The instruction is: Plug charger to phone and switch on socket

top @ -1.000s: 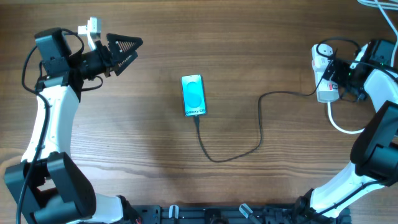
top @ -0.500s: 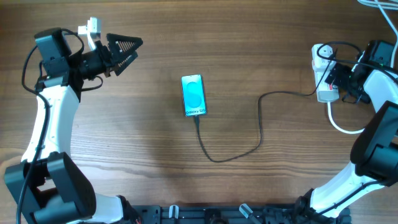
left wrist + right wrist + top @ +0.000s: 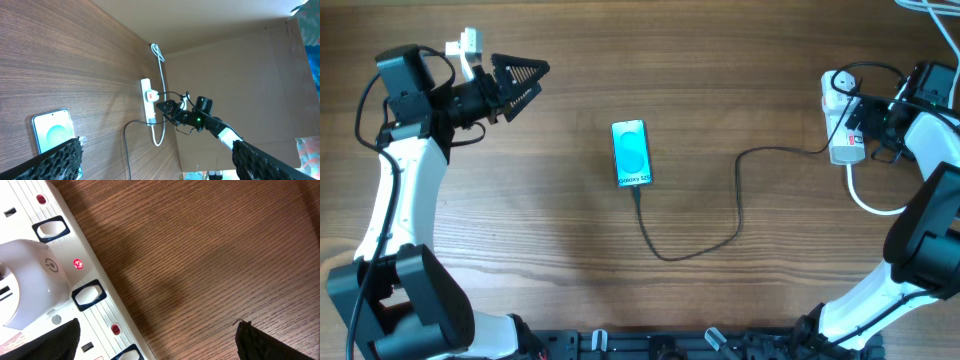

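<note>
**Overhead: right arm hung over the socket, far right of the phone; left arm raised well to the phone's left**

The phone lay flat on the wooden table, screen lit cyan, its "Galaxy" edge toward the robot. The charger met that short edge, looped away from the phone toward the robot, then climbed and ran right to the socket, which lay well to the phone's right.

The right arm bent in from beyond the socket, on the side away from the phone, its forearm doubled back so the right gripper sat just over the strip. In the right wrist view its two fingertips stood at opposite lower corners, widely spread and holding nothing. A small red light glowed on the strip beside a white plug.

The left arm rose from its base well left of the phone, elbow high, wrist turned to the right. The left gripper pointed past the phone from high over the table, fingers parted and empty.

A thick white cord curved from the socket toward the robot.
</note>
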You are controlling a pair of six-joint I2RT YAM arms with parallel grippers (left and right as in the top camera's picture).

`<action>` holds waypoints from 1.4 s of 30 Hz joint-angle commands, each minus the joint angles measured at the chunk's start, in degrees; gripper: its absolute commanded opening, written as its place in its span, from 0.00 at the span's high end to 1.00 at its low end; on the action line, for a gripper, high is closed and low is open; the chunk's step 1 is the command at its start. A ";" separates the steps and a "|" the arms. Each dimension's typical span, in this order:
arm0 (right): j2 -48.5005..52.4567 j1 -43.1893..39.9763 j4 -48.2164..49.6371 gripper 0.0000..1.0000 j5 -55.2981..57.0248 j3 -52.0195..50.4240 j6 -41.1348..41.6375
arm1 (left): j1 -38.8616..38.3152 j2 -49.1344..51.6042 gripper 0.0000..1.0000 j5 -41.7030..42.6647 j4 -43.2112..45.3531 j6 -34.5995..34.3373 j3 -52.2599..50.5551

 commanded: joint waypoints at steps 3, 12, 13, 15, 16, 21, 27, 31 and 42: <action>-0.81 -0.09 0.28 0.00 1.01 -0.42 -0.33 | 0.15 -0.33 0.00 0.26 0.15 0.15 0.00; -0.81 -0.09 0.28 0.00 1.01 -0.42 -0.33 | 0.15 -0.33 0.00 0.24 0.15 0.15 0.00; -0.81 -0.09 0.28 0.00 1.01 -0.42 -0.33 | 0.15 -0.33 0.00 0.26 0.17 0.15 0.00; -0.81 -0.09 0.28 0.00 1.01 -0.42 -0.33 | 0.15 -0.31 0.00 0.26 0.17 0.15 0.00; -0.81 -0.09 0.28 0.00 1.01 -0.42 -0.33 | 0.15 -0.33 0.00 0.26 0.15 0.15 0.00; -0.81 -0.09 0.28 0.00 1.01 -0.42 -0.33 | 0.15 -0.33 0.00 0.26 0.15 0.15 0.00; -0.81 -0.09 0.28 0.00 1.01 -0.42 -0.33 | 0.15 -0.33 0.00 0.26 0.15 0.15 0.00; -0.81 -0.09 0.28 0.00 1.01 -0.42 -0.33 | 0.09 -0.48 0.00 -1.75 0.07 0.15 0.00; -0.81 -0.09 0.28 0.00 1.01 -0.42 -0.33 | -3.52 -15.15 0.00 -23.78 -10.93 14.88 -0.61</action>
